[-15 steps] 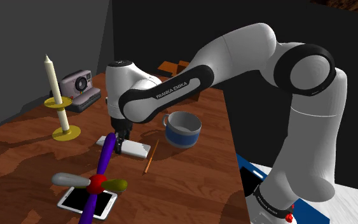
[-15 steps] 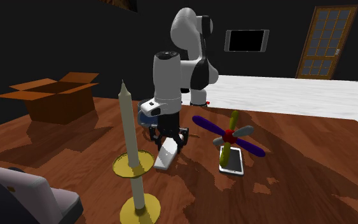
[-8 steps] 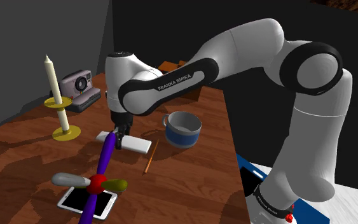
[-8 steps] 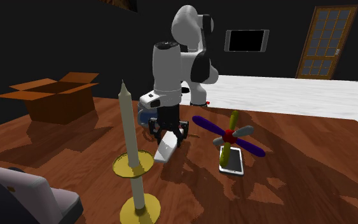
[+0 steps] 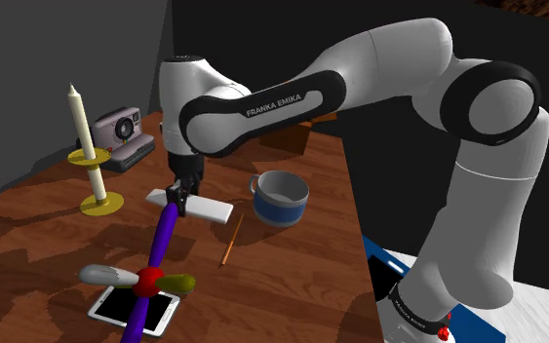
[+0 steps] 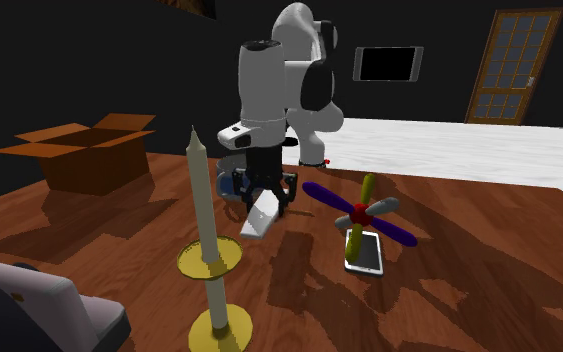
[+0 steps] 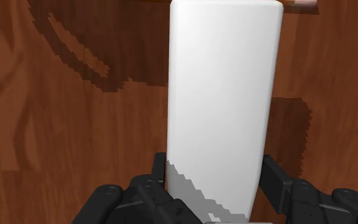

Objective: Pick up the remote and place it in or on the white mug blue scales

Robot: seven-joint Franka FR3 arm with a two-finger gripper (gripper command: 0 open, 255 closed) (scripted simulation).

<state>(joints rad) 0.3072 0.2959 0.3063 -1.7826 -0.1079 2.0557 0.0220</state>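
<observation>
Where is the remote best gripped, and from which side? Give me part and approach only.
Across its two long edges, from above its flat face, as the gripper clasps it now. The remote is a long, thin white slab: likely only its narrow width fits between the fingers.

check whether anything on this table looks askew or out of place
Two things. The white remote, clasped in the pincer, hangs slanted in the second exterior view, one end dipping toward the table. And the propeller toy lies across the smartphone, overlapping part of its screen.
</observation>
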